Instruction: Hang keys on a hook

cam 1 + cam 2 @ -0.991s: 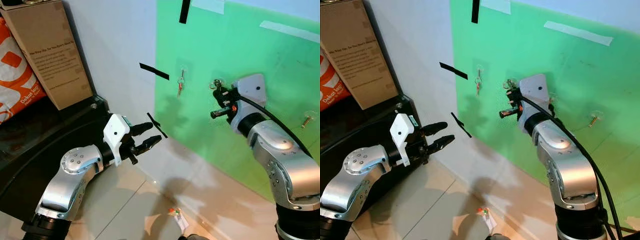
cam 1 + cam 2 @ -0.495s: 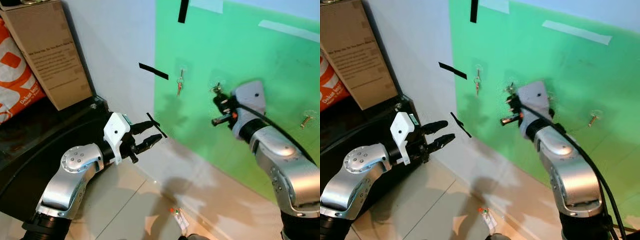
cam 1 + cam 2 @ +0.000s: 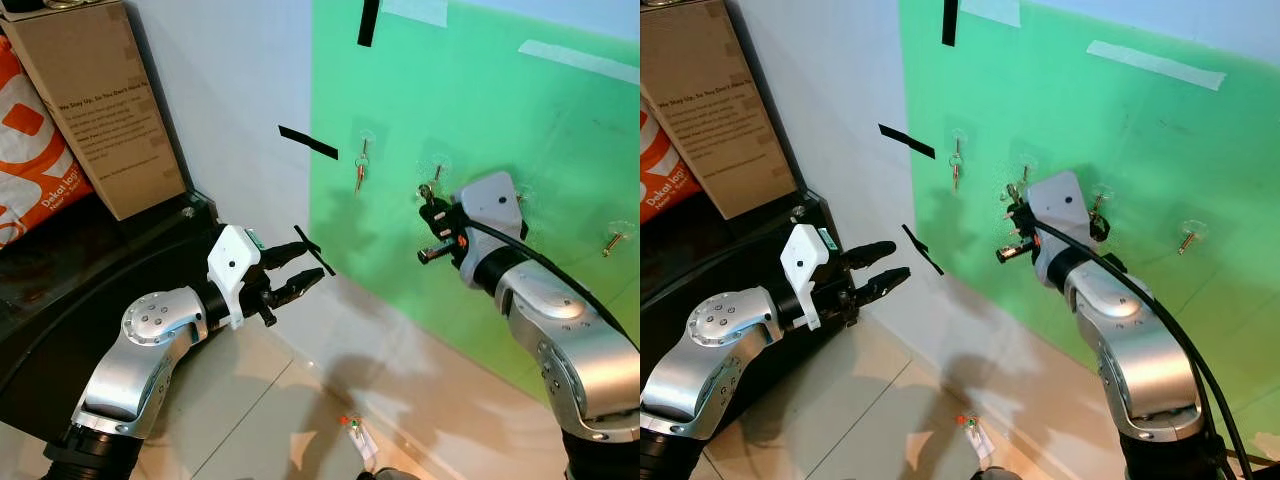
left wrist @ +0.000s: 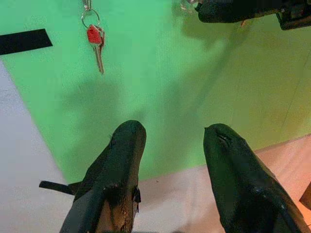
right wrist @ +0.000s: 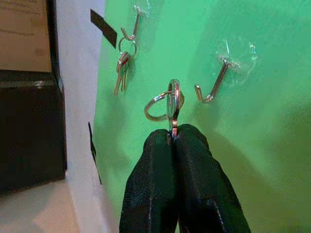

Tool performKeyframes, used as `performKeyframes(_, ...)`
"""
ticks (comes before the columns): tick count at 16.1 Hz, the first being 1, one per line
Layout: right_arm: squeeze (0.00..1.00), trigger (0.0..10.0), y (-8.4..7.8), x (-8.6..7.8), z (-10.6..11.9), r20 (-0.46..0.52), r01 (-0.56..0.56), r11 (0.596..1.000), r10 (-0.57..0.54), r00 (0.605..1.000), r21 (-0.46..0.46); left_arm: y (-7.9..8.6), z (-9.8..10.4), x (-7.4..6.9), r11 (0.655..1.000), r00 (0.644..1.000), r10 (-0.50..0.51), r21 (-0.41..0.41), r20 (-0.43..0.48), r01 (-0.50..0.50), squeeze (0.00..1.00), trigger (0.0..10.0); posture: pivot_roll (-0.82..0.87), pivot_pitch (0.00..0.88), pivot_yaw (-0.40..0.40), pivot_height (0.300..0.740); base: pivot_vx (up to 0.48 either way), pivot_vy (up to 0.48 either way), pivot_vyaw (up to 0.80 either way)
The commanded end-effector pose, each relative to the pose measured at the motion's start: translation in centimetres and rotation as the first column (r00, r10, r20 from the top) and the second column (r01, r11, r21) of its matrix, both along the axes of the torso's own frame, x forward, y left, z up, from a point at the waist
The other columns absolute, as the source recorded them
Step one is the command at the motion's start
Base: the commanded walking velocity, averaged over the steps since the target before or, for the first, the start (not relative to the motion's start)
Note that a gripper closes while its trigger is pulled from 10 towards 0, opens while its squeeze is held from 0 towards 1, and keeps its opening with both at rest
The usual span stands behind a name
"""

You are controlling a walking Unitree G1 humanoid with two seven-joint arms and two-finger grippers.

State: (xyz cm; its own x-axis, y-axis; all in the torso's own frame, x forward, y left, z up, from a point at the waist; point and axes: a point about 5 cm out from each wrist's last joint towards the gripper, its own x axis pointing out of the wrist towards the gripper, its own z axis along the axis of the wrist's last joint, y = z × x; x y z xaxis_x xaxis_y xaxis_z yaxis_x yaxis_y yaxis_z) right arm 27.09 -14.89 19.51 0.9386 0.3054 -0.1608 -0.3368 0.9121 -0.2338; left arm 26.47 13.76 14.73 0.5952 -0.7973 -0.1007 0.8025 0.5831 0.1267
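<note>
The right end effector (image 5: 172,138) is clenched on the key ring (image 5: 165,102), held just beside the empty hook (image 5: 214,85).

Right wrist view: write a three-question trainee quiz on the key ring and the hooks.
1. True or false: the right pincer is shut on the silver key ring.
2. Is the ring already on the empty clear-backed metal hook? A) yes B) no, beside it
3. Fill in: the red-headed key hangs from the neighbouring ___.

Key: 1 true; 2 B; 3 hook.
</note>
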Motion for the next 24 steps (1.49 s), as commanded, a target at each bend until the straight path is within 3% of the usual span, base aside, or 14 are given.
performKeyframes(1, 0.00, 10.0, -0.3, -0.1, 0.3, 0.022, 0.013, 1.000, -0.013, 1.000, -0.011, 0.0, 0.1, 0.1, 1.000, 1.000, -0.006, 0.013, 0.000, 0.006, 0.00, 10.0, 0.01, 0.000, 0.010, 0.740, 0.000, 0.000, 0.00)
performKeyframes(7, 0.00, 10.0, -0.5, -0.2, -0.9, -0.012, 0.041, 0.999, -0.041, 0.999, 0.003, 0.0, 0.1, 0.2, 1.000, 1.000, -0.010, 0.016, 0.002, 0.010, 0.00, 10.0, 0.01, 0.000, 0.013, 0.740, 0.000, 0.000, 0.00)
performKeyframes(11, 0.00, 10.0, 1.1, -0.4, 2.2, 0.114, -0.100, 0.986, 0.085, 0.990, 0.131, -0.4, 0.1, 0.2, 1.000, 1.000, -0.012, 0.012, 0.004, 0.012, 0.00, 10.0, 0.00, 0.000, 0.006, 0.740, 0.000, 0.000, 0.00)
performKeyframes(13, 0.00, 10.0, 1.3, 0.1, 2.7, 0.135, -0.097, 0.988, 0.081, 0.988, 0.121, -0.5, 0.0, 0.2, 1.000, 1.000, -0.014, 0.009, 0.004, 0.014, 0.00, 10.0, 0.00, 0.000, 0.005, 0.740, 0.000, 0.000, 0.00)
performKeyframes(16, 0.00, 10.0, 0.3, 1.4, 2.0, 0.121, 0.024, 0.999, -0.026, 0.992, 0.021, -0.6, -0.1, 0.2, 1.000, 1.000, -0.020, 0.015, 0.007, 0.020, 0.00, 10.0, 0.00, 0.000, 0.003, 0.740, 0.000, 0.000, 0.00)
performKeyframes(18, 0.00, 10.0, -0.5, 1.6, 1.5, 0.113, 0.074, 0.996, -0.067, 0.991, -0.054, -0.5, -0.1, 0.1, 1.000, 1.000, -0.022, 0.017, 0.007, 0.022, 0.00, 10.0, 0.00, 0.000, 0.002, 0.740, 0.000, 0.000, 0.00)
performKeyframes(24, 0.00, 10.0, -1.6, 1.2, 0.6, 0.088, 0.119, 0.987, -0.110, 0.990, -0.106, -0.6, -0.2, 0.0, 0.999, 1.000, -0.029, 0.019, 0.004, 0.029, 0.00, 10.0, 0.00, 0.000, 0.002, 0.740, 0.000, 0.000, 0.00)
